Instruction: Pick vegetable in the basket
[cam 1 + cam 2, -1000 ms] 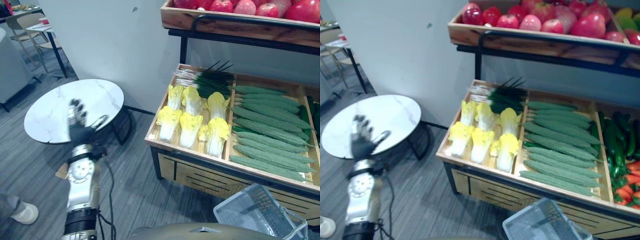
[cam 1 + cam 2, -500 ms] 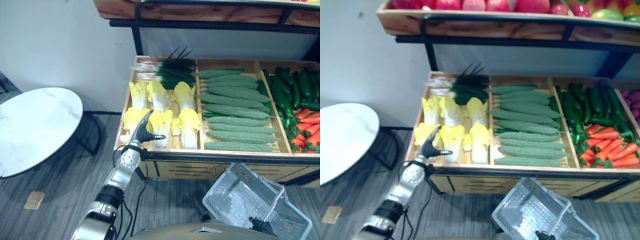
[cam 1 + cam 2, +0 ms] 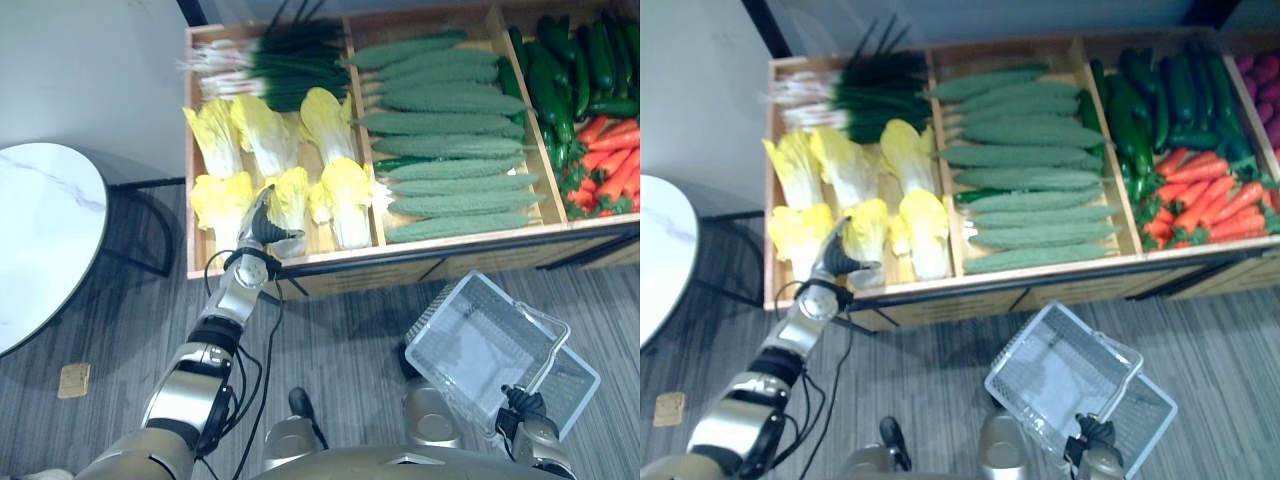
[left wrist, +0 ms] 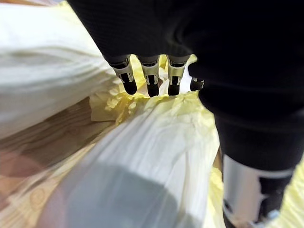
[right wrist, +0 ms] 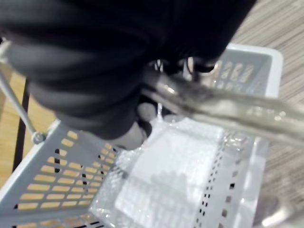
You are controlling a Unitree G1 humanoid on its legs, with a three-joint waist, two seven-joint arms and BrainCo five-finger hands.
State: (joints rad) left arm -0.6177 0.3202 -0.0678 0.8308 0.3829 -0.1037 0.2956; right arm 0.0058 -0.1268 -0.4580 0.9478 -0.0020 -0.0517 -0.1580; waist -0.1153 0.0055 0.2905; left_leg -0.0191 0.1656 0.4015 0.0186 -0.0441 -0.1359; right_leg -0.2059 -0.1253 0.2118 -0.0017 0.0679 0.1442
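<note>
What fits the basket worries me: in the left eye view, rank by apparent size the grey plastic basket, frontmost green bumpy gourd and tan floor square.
1. grey plastic basket
2. frontmost green bumpy gourd
3. tan floor square
The basket seems nearer the camera, so its lead may be inflated.

Soft, even light falls from above. The round table (image 3: 40, 230) and the vegetable shelf (image 3: 300, 262) cast loose shadows on the floor (image 3: 340, 340). Close up, a cabbage (image 4: 156, 142) is lit almost to glare, and the metal handle (image 5: 228, 114) of the basket (image 5: 52, 156) glints.
</note>
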